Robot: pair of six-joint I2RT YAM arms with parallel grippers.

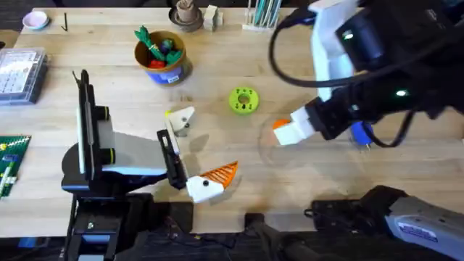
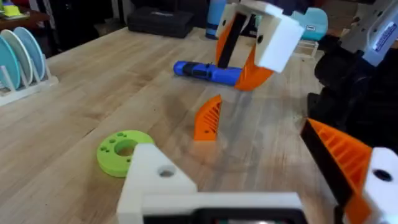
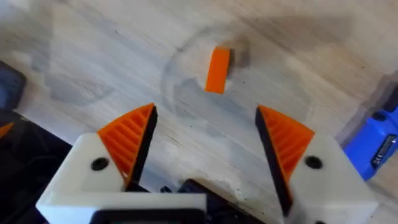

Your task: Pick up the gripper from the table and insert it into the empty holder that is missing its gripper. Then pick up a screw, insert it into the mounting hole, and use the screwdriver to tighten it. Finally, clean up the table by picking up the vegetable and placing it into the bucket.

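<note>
The loose orange gripper (image 3: 217,68) lies on the wood, also seen as the gripper (image 2: 208,118). My right gripper (image 3: 205,134) hovers open just above it, its fingers apart on either side; I see the right gripper (image 1: 284,130) mid-table. My left gripper (image 1: 199,145) is open and empty, one finger a bare white holder (image 1: 181,119) with its mounting hole (image 2: 165,172), the other bearing an orange tip (image 1: 221,172). The blue screwdriver (image 2: 208,71) lies to the right of the right gripper. A yellow bit (image 1: 171,114) beside the holder may be the vegetable. The bucket (image 1: 176,71) stands at the back. Any screw is too small to tell.
A green disc (image 1: 243,100) sits mid-table between bucket and right gripper. The bucket holds red and green toy vegetables. A clear parts box (image 1: 18,76) and green plate (image 1: 11,163) lie at the left edge; a cup (image 1: 186,14) and rack stand at the back.
</note>
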